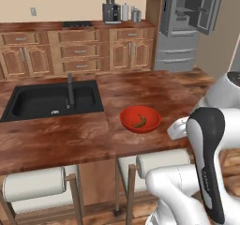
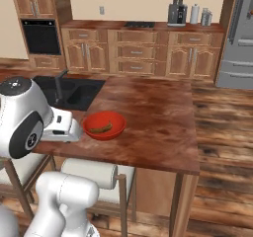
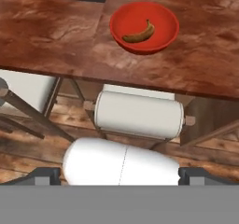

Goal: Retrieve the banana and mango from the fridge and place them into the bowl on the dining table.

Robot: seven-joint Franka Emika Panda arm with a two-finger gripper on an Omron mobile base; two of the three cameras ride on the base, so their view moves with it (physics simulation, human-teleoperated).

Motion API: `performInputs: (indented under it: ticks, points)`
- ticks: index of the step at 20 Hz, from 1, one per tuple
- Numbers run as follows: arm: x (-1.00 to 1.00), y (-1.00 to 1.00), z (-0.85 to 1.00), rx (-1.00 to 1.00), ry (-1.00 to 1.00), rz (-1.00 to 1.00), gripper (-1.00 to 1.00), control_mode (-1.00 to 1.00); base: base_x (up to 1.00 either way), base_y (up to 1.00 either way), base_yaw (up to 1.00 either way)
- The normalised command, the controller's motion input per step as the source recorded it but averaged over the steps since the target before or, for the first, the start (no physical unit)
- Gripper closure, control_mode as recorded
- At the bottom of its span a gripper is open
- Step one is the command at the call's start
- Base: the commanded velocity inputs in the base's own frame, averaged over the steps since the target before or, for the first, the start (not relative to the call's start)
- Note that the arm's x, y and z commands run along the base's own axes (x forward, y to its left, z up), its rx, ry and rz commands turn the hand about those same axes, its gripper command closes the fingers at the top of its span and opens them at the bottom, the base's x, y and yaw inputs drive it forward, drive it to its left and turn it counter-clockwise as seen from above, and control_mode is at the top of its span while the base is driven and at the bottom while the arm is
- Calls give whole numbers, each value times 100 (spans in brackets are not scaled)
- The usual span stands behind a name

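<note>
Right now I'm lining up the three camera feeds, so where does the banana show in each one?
Left base view: the banana lies in the red bowl, right of centre, right of the black sink.
Right base view: banana in the bowl, left of centre.
Hand view: banana in the bowl, near the top.
Shared landmark: the red bowl on the dining table.

I see the fridge [image 1: 187, 22] cut off by the top edge, its open shelves too blurry to read; my arm hides the bench's [image 1: 154, 88] near corner.
</note>
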Motion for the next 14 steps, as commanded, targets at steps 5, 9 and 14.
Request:
performInputs:
  ticks: [5,9,14]
  points:
    - [0,0,0,0,0,0,-100,100,-43,-41,-2]
    - [0,0,0,0,0,0,-100,100,-44,-99,-12]
    - [0,0,0,0,0,0,-100,100,-27,-100,-20]
